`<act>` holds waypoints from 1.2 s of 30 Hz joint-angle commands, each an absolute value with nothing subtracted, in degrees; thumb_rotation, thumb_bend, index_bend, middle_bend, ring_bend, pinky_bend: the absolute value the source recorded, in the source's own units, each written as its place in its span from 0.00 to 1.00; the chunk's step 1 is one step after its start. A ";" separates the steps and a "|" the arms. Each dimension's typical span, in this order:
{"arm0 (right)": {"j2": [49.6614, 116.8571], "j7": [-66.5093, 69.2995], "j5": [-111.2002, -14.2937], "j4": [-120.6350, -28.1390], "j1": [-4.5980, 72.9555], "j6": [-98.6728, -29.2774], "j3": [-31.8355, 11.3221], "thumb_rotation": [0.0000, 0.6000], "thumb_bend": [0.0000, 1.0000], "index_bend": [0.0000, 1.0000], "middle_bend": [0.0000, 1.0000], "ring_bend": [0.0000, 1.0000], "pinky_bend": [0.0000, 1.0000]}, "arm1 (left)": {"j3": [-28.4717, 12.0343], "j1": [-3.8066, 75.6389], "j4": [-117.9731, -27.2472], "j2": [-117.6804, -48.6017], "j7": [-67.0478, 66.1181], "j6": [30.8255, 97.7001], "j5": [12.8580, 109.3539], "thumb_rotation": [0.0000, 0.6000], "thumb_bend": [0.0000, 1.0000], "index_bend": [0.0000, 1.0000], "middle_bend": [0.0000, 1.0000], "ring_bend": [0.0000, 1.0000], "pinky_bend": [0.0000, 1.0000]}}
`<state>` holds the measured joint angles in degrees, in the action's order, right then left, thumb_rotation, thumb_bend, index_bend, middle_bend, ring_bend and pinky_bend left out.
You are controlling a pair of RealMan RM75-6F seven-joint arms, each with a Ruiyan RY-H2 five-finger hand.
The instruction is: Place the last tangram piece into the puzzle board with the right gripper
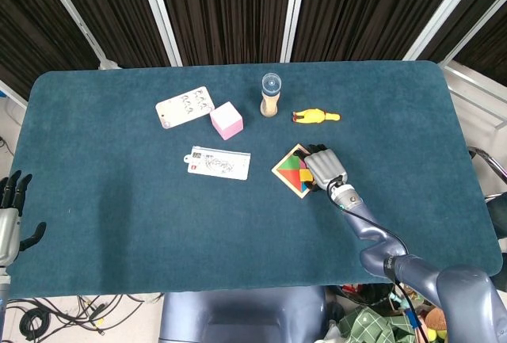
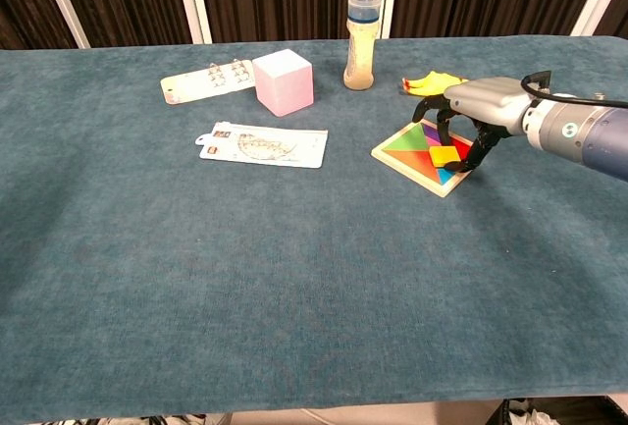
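From the head view, the grey right hand (image 1: 325, 167) is hovering palm-down over the right part of the square wooden puzzle board (image 1: 291, 170), which is lying tilted like a diamond on the blue felt table (image 1: 119, 224), right of its centre; the hand is covering much of the board, so its hold cannot be told here. The dark left hand (image 1: 12, 212) is hanging off the table's near-left corner with its fingers spread and nothing in them. Toward the far edge a clear bottle with a blue cap (image 1: 271, 95) is standing upright, with a yellow rubber chicken toy (image 1: 315, 116) lying to its right and a pink cube (image 1: 226, 120) to its left, beside a white blister card (image 1: 184, 107); a white printed pouch (image 1: 219, 162) is lying nearer the centre. From the chest view, the right hand (image 2: 469, 111) is arching over the board (image 2: 407, 146), its dark fingertips (image 2: 478, 153) curling down around the yellow square tangram piece (image 2: 446, 155), which is sitting just right of the board's centre among the coloured pieces; whether it is lying fully flat cannot be told
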<state>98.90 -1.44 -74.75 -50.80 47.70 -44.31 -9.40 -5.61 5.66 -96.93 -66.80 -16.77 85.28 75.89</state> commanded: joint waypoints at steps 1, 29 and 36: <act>98.90 -1.43 -74.77 -50.81 47.68 -44.29 -9.37 1.00 0.23 0.22 0.44 0.15 0.17 | -5.60 5.66 -96.94 -66.80 -16.78 85.27 75.89 1.00 0.28 0.02 0.00 0.00 0.00; 96.17 -1.91 -74.53 -54.72 47.19 -45.92 -10.28 1.00 0.23 0.22 0.38 0.15 0.17 | -5.51 5.69 -97.03 -66.78 -16.97 85.23 75.98 1.00 0.28 0.02 0.00 0.00 0.00; 95.61 -2.70 -74.75 -57.12 46.96 -45.80 -9.61 1.00 0.23 0.22 0.38 0.15 0.17 | -5.44 5.52 -96.94 -66.84 -16.84 85.56 76.24 1.00 0.28 0.02 0.00 0.00 0.00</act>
